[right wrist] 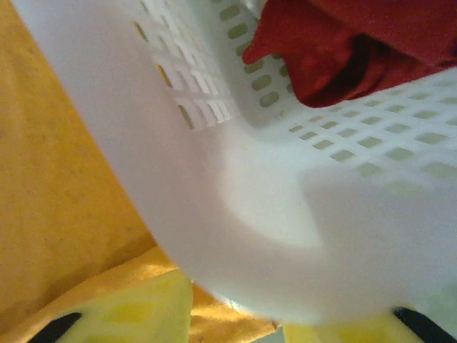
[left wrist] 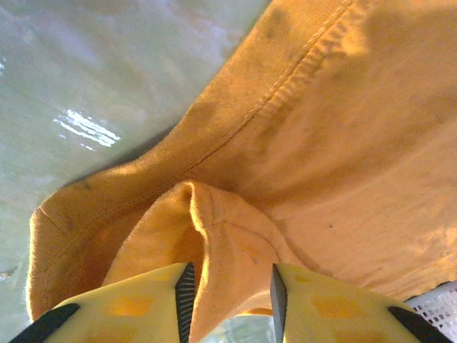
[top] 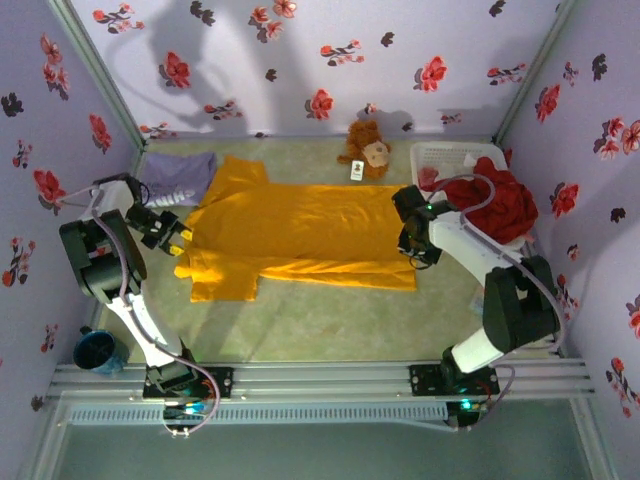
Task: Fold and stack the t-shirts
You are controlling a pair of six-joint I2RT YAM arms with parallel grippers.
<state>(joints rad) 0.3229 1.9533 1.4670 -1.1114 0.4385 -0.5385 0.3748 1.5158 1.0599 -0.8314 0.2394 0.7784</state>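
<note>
We have a fold of the orange-yellow t-shirt (top: 300,235), spread across mid-table, between our left gripper (left wrist: 230,293) fingers. Our right gripper (top: 414,252) is hovering at its right hem beside the white basket (top: 440,156); it is partly open. The lavender t-shirt (top: 180,175) is lying far left.

Matt cloth t-shirt (left wrist: 357,143); seemingly smooth-plastic basket (right wrist: 250,214)

Soft, even light with a cool violet cast fills the overhead view. Arm shadows land on the flowered lavender back wall (top: 200,30) — light comes from the near side. White glare streaks the glossy pale tabletop (left wrist: 86,128). The orange-yellow cotton t-shirt (left wrist: 343,143) is sharp at the left wrist, stitching crisp — the white slatted plastic basket (right wrist: 235,214) is blurred, too close.
</note>
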